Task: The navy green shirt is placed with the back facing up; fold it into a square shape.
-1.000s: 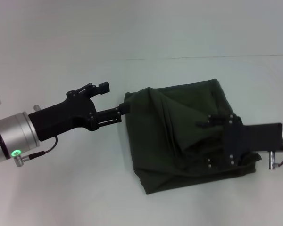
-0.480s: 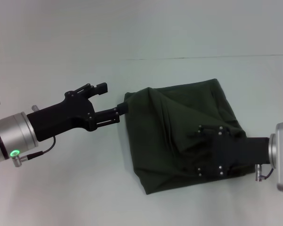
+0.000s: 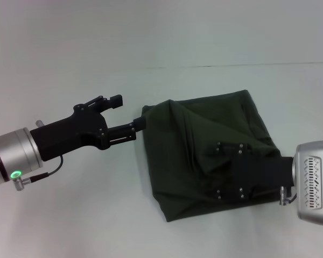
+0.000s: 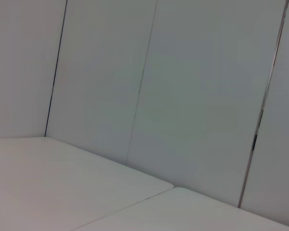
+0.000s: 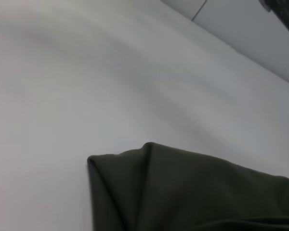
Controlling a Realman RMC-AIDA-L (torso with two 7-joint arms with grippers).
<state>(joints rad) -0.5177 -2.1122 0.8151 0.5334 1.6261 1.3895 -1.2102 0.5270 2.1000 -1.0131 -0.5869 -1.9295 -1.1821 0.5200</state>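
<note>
The navy green shirt [image 3: 204, 121] lies folded into a rumpled, roughly four-sided bundle on the white table [image 3: 97, 215], right of centre in the head view. My left gripper [image 3: 128, 113] stands open at the bundle's upper left corner, and its lower finger [image 3: 135, 125] hovers above the cloth edge there. My right gripper [image 3: 219, 169] reaches in from the right, low over the bundle's lower middle. The right wrist view shows a folded corner of the shirt [image 5: 154, 187] on the tabletop. The left wrist view shows no shirt.
A seam [image 3: 231, 66] runs across the far part of the table. In the left wrist view, grey wall panels [image 4: 183, 96] stand behind the table's edge. Bare tabletop lies to the left of and in front of the shirt.
My right arm has slid leftward across the shirt, further over the cloth, with its wrist now in view at the right edge. The left gripper and the shirt have stayed put.
</note>
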